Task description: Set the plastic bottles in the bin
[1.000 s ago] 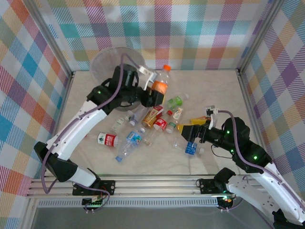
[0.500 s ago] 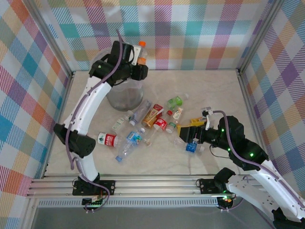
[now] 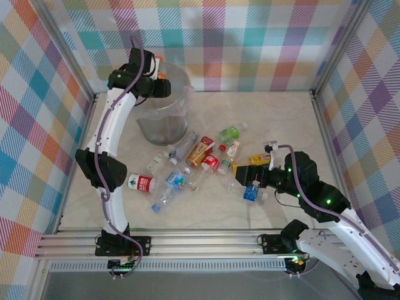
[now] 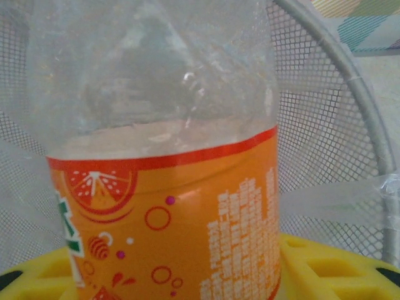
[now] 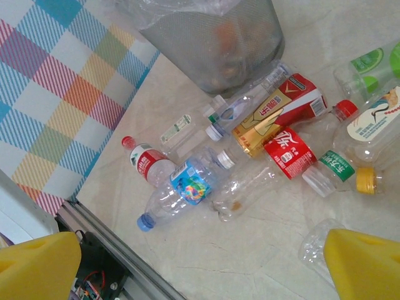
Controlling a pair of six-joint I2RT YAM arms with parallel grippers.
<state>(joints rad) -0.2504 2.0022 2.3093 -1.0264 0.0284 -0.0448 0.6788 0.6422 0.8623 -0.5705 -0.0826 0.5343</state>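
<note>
We cannot see the cap or base of the orange-labelled bottle (image 4: 169,225); both lie past the left wrist view's edges. The rim of the bin (image 5: 212,44) runs off the right wrist view's upper edge.

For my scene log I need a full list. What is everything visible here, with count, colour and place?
beige marbled tabletop: one, under everything.
checked cloth walls: pastel colours, around the tabletop.
tall round grey metal-mesh bin with clear liner: one, grey, far left of the tabletop.
clear plastic bottle with orange label: one, at the bin's mouth.
small clear plastic bottles: about eleven; red, blue, green, white labels; lying mid-table.
left pincer: one, opening around the orange-labelled bottle, over the bin.
right pincer: one, open, yellow pads, above the loose bottles.
</note>
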